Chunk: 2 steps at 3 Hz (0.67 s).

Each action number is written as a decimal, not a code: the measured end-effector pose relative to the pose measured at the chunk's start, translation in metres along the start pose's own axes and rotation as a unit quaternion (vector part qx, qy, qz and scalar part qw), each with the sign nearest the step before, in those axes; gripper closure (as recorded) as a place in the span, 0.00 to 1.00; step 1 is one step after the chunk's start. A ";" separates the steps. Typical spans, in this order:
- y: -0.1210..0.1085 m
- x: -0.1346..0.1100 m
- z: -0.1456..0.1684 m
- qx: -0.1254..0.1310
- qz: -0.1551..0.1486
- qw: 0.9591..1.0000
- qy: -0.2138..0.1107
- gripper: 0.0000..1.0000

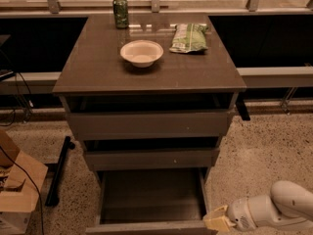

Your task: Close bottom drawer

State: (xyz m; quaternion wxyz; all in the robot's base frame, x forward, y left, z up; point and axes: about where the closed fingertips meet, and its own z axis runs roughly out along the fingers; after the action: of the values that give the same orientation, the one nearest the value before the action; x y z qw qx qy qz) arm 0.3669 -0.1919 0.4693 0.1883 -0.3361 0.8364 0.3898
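Observation:
The bottom drawer (151,227) is the lowest of three grey-brown cabinet drawers. It is pulled far out, with its deep empty box open to view and its flat front at the frame's bottom edge. My gripper (216,221) is on a white arm coming in from the lower right. Its pale tip sits right beside the drawer's front right corner, close to or touching it.
The middle drawer (151,158) and the top drawer (149,125) stand slightly open. On the cabinet top (93,67) are a white bowl (142,53), a green can (120,12) and a green bag (189,37). A cardboard box (17,190) stands on the floor at left.

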 end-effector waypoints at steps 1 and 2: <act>-0.027 0.039 0.040 -0.007 0.017 1.000 -0.022 1.00; -0.056 0.058 0.070 -0.017 0.029 0.998 -0.050 1.00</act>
State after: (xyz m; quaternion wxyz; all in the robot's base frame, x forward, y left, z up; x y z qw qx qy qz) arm 0.3690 -0.1878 0.3628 0.2126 -0.2952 0.8287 0.4253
